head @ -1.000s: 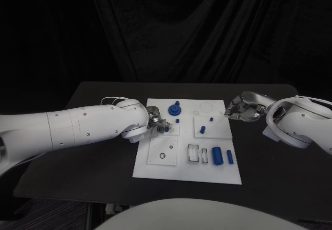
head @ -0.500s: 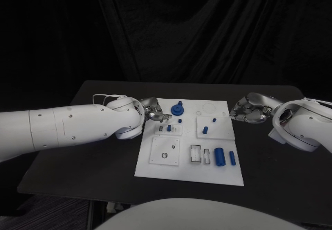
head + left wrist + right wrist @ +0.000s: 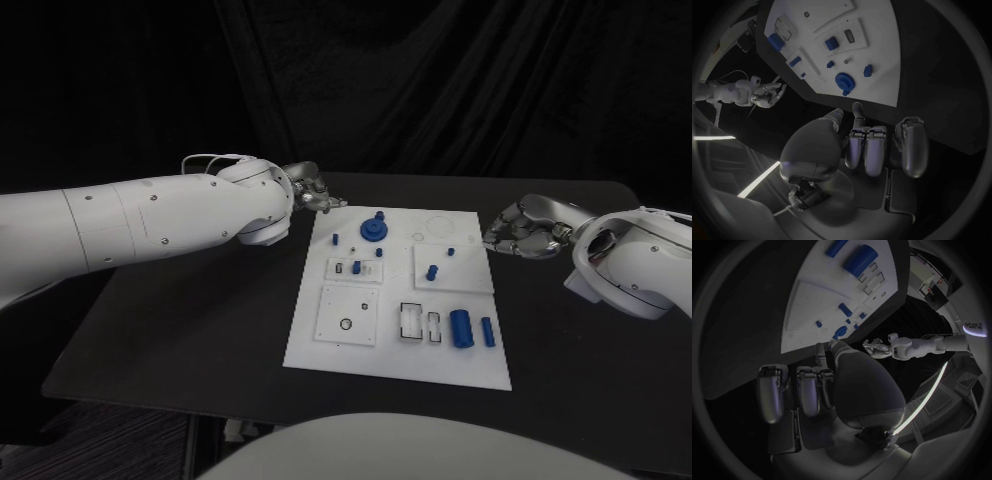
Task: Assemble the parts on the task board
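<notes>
The white task board (image 3: 329, 345) lies mid-table, also in the left wrist view (image 3: 873, 50) and right wrist view (image 3: 811, 305). On it stand a blue round part with a peg (image 3: 374, 230) (image 3: 844, 80), several small blue pegs such as one (image 3: 431, 270), and two blue cylinders (image 3: 462, 328) (image 3: 859, 260) lying at the near right. My left hand (image 3: 310, 190) (image 3: 861, 145) hovers off the board's far left corner, fingers curled, nothing in it. My right hand (image 3: 522, 228) (image 3: 817, 385) sits curled just off the board's far right edge, holding nothing.
Rectangular slots (image 3: 418, 322) and a ring (image 3: 346, 325) mark the board's near half. Bare black table (image 3: 188, 330) surrounds the board on all sides. My left forearm (image 3: 130, 225) spans the table's far left.
My left hand has left the small pegs on the board's left side and drawn back and up past its far left corner. The right hand has barely moved.
</notes>
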`<control>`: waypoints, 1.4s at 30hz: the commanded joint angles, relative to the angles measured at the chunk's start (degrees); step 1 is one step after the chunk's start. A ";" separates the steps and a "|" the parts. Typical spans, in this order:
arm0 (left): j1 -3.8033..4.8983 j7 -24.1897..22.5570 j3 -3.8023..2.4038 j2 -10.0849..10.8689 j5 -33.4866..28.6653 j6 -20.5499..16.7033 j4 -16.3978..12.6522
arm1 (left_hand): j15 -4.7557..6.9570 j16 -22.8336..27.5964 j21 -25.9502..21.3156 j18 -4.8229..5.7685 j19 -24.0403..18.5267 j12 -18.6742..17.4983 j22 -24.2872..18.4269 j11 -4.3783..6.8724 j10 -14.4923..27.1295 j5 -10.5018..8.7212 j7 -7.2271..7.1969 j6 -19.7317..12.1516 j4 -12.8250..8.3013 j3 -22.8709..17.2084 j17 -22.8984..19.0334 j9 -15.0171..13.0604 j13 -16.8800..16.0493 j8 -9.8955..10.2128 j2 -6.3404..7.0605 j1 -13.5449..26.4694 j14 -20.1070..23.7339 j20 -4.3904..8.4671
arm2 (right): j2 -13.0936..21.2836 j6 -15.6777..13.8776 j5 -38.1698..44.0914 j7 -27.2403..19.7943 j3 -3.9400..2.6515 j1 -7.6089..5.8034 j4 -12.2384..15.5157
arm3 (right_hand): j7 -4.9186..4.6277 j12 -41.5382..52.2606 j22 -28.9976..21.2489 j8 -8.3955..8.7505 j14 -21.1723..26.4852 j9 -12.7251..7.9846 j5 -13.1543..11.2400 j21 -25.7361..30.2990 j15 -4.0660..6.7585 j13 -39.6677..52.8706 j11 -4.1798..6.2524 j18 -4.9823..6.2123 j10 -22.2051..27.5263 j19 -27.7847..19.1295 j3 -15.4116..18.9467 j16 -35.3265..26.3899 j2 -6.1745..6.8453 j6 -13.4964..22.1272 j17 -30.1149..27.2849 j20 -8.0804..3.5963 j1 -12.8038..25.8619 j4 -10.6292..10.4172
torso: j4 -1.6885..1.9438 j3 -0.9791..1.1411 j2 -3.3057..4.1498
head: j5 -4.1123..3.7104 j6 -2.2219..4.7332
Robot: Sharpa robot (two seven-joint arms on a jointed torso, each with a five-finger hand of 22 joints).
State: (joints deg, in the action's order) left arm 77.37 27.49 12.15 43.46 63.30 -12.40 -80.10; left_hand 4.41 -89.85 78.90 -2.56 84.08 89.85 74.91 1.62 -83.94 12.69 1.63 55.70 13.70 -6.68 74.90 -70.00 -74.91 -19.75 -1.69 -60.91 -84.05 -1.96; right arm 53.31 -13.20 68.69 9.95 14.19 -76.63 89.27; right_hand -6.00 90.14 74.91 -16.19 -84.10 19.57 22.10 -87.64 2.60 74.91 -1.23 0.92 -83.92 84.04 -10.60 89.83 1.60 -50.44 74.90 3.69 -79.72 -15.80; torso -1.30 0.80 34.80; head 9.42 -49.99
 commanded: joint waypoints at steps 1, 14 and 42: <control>0.14 0.37 -0.05 -1.21 -1.83 7.38 2.18 | 0.37 -0.15 0.25 0.26 2.14 0.15 12.08 0.42 -6.06 -0.33 0.14 -0.10 0.51 0.10 15.10 -0.08 -15.09 -0.32 0.09 -0.50 -5.95 0.38 | -0.02 -0.38 0.09 0.18 -0.03 0.20 -0.05 | 0.03 -0.14 14.04 -0.01 -5.83 -0.08 0.10 0.29 -0.31 15.09 -0.18 -0.12 -6.08 4.30 -0.46 0.06 0.11 -0.11 14.78 0.37 -0.40 -0.01 | 0.17 -0.05 0.11 | -0.39 -0.01; -0.29 2.83 -0.05 -6.27 -2.04 14.52 9.67 | 0.27 -0.15 0.29 0.22 1.91 0.15 12.02 0.31 -6.06 -1.51 0.26 1.21 2.73 1.90 15.10 2.09 -15.09 2.26 -0.08 -1.19 -5.95 0.27 | 0.14 -0.31 0.09 0.03 -0.04 0.31 -0.03 | 0.02 -0.14 14.05 -0.01 -5.83 -0.09 0.28 0.27 -0.30 15.09 -0.18 -0.13 -6.08 4.31 -0.55 0.06 0.06 -0.10 14.78 0.36 -0.49 0.03 | 0.04 -0.13 0.22 | -0.56 -0.01; -1.68 3.02 -0.05 -8.79 -2.06 17.64 13.26 | -0.25 -0.15 -1.01 -0.10 1.01 0.15 11.58 -0.24 -6.06 -1.11 0.83 2.45 2.56 4.19 15.10 6.76 -15.09 7.13 -0.85 -2.40 -5.95 -0.21 | 0.15 0.34 0.09 0.14 -0.04 0.34 0.31 | 0.02 -0.14 14.03 0.00 -5.83 -0.10 0.34 0.31 -0.30 15.09 -0.18 -0.12 -6.08 4.29 -0.58 0.06 0.05 -0.09 14.79 0.36 -0.52 0.04 | 0.00 0.04 0.03 | -0.61 -0.01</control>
State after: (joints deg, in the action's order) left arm 75.80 30.85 12.15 34.84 61.66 4.56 -66.84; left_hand 4.40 -89.85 78.23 -2.58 84.07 89.85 74.91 1.62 -83.94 11.41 2.57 57.85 16.28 -2.79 74.90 -63.27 -74.91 -12.92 -2.45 -62.87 -84.05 -1.97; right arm 53.37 -13.12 68.68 9.86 14.19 -76.46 89.46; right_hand -6.00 90.14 74.93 -16.19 -84.10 19.53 22.10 -87.64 2.60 74.91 -1.23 0.91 -83.92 84.04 -10.92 89.83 1.66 -50.44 74.90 3.69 -79.77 -15.79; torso -1.27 0.82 34.82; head 8.74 -50.00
